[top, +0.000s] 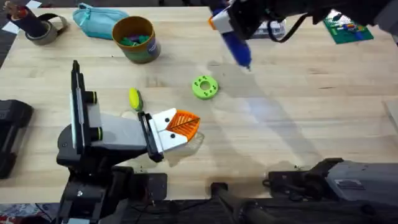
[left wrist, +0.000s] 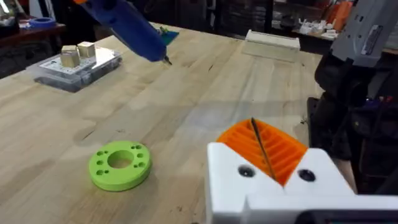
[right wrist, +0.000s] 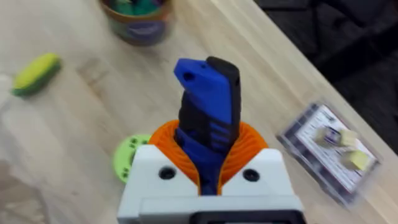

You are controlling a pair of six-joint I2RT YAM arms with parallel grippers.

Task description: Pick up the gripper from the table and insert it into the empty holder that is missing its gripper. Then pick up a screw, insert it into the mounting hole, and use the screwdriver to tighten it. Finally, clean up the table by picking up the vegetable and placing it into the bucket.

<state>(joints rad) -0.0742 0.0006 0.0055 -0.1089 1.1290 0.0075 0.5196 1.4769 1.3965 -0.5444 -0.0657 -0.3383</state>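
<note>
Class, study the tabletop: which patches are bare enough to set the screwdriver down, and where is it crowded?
Bare wood lies right of the green ring, out toward the table's right edge. Another free patch lies left of the vegetable, below the bucket. The far-left corner is crowded: the bucket, a teal pouch and a tape roll. The left tool takes up the near centre.

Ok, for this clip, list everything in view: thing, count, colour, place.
screwdriver: 1, blue, held above the table's far side
vegetable: 1, yellow and green, mid-table left
bucket: 1, yellow-brown with green band, far left
ring: 1, lime green, centre
pouch: 1, teal, far left
tape roll: 1, far-left corner
parts case: 1, clear, far right
circuit board: 1, green, far right
left end effector: white and orange, shut, near the ring
right end effector: white and orange, shut on the screwdriver
</note>
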